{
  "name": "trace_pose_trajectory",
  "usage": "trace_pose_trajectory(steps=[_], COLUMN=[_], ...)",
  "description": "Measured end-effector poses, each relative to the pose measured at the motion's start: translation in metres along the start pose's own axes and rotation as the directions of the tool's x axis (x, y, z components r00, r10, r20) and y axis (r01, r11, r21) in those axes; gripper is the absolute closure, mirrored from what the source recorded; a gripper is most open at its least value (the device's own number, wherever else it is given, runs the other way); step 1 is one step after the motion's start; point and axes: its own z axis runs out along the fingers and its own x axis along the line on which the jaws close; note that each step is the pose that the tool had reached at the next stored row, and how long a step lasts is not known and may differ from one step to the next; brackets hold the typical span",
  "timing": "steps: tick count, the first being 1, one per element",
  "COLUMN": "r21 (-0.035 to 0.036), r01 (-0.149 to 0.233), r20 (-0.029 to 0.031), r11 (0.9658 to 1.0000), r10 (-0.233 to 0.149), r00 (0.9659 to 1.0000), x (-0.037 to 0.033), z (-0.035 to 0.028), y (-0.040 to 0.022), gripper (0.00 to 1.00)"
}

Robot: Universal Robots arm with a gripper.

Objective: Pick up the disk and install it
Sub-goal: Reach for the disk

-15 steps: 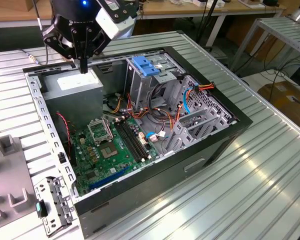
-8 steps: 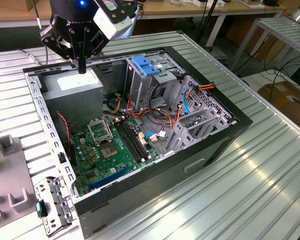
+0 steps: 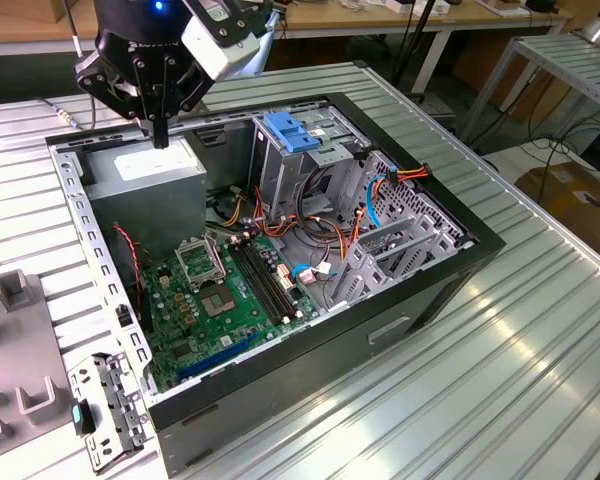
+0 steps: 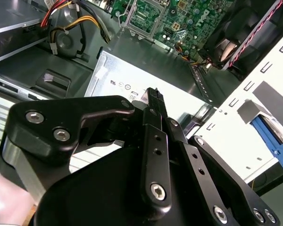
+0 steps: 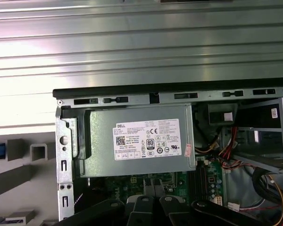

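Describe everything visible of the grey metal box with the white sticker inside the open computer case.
The grey metal box is a rectangular sheet-metal unit lying flat in a corner of the computer case, its white sticker with black print facing up. Coloured cables run beside it, next to the green board. The shut tool hangs right over it; contact cannot be judged.

The case (image 3: pixel 400 320) lies open on top, and the way down to the motherboard (image 3: pixel 215 300) is free. The drive cage (image 3: pixel 280 175) stands tall mid-case, with cables (image 3: pixel 325 225) crowding the gap beside it. The gripper (image 3: pixel 160 135), fingers together, hangs just above the power supply (image 3: pixel 145 172).
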Motion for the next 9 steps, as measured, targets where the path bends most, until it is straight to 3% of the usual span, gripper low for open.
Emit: trace_pose_trajectory(steps=[9], r21=[-0.0001], r01=[0.000], r20=[0.0000], r11=[1.0000], r10=[0.000], r00=[1.0000], x=[0.0035], z=[-0.0001], y=[-0.0003], gripper=[0.89])
